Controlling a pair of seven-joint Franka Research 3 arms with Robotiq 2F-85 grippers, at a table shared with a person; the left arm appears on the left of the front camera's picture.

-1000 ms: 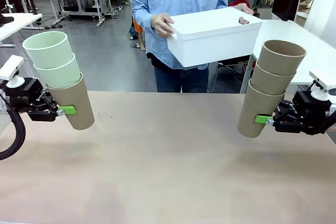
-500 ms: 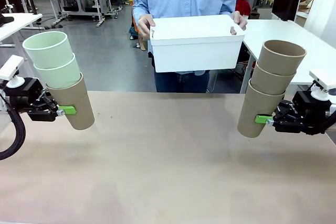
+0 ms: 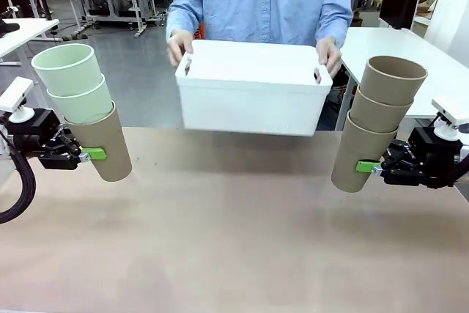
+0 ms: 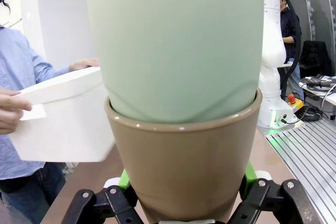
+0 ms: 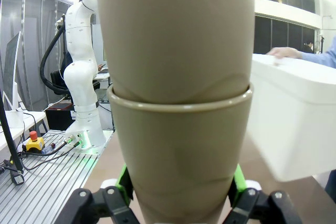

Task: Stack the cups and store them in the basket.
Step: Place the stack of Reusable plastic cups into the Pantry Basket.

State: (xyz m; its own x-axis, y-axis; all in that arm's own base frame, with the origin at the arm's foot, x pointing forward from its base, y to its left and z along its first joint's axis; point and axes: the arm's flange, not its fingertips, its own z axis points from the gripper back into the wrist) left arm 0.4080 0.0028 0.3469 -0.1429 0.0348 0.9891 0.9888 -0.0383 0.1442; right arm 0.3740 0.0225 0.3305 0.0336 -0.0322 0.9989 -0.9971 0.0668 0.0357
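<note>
My left gripper [image 3: 86, 155] is shut on the tan bottom cup [image 3: 102, 143] of a tilted stack, with two mint green cups [image 3: 73, 82] nested above it; the left wrist view shows the tan cup [image 4: 184, 166] between the green pads under a mint cup [image 4: 178, 45]. My right gripper [image 3: 364, 167] is shut on the lowest of three stacked tan cups [image 3: 377, 119], also seen close up in the right wrist view as tan cups [image 5: 178, 145]. A person holds the white basket [image 3: 253, 89] in both hands just above the table's far edge, between the two stacks.
The brown table [image 3: 234, 240] stretches between both arms. White tables [image 3: 432, 64] stand behind at the right and left. The person's hands [image 3: 178, 45] grip the basket's handle ends.
The person has brought the basket from the upper right down and left, toward the table's far edge at the middle. Both arms and their cup stacks have stayed still.
</note>
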